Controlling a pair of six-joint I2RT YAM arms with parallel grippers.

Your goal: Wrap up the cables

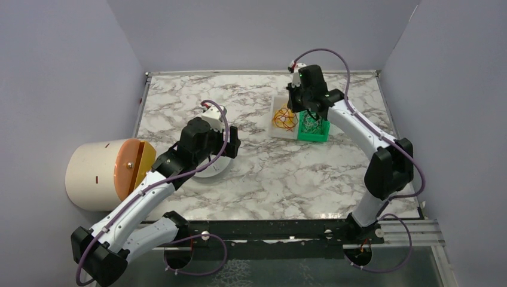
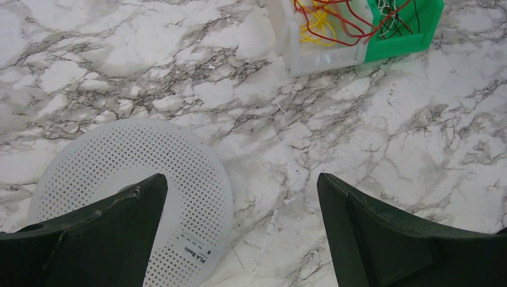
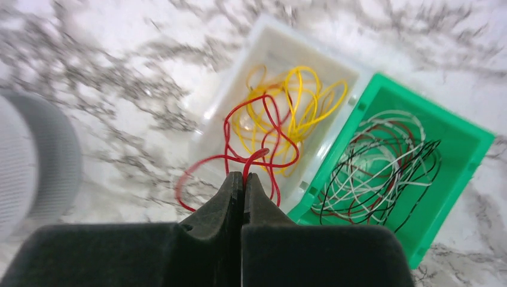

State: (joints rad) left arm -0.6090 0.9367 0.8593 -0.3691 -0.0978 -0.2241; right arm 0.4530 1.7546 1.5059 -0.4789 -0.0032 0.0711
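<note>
The thin red wire [image 3: 263, 156] lies looped in and over the edge of a white bin [image 3: 281, 48], on top of yellow wires [image 3: 311, 101]. My right gripper [image 3: 243, 174] is shut on an end of the red wire, just above the bin; in the top view it [image 1: 306, 113] hovers over the bins and red wire [image 1: 282, 121]. The red wire also shows in the left wrist view [image 2: 335, 30]. My left gripper [image 2: 242, 185] is open and empty above the marble, beside a white perforated spool disc [image 2: 131, 179].
A green bin [image 3: 418, 155] with black, white and dark red wires adjoins the white bin; it also shows in the top view [image 1: 314, 128]. A large white cylinder with an orange slotted face [image 1: 110, 170] lies at the table's left edge. Walls enclose the marble table [image 1: 257, 173].
</note>
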